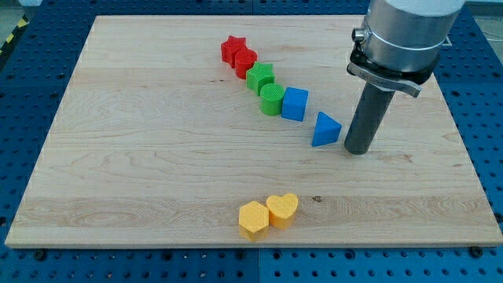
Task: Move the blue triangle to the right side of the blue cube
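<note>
The blue triangle [325, 130] lies right of the board's middle. The blue cube [295, 104] sits up and to its left, a small gap apart. My tip [359, 149] rests on the board just right of the blue triangle, close to its right edge, with a narrow gap showing. The rod rises from there to the grey arm body [405, 35] at the view's top right.
A green cylinder [272, 100] touches the blue cube's left side, with a green block [260, 77] above it, then a red block [245, 61] and a red star [233, 49]. A yellow hexagon [253, 218] and yellow heart [282, 209] sit near the wooden board's [118, 157] bottom edge.
</note>
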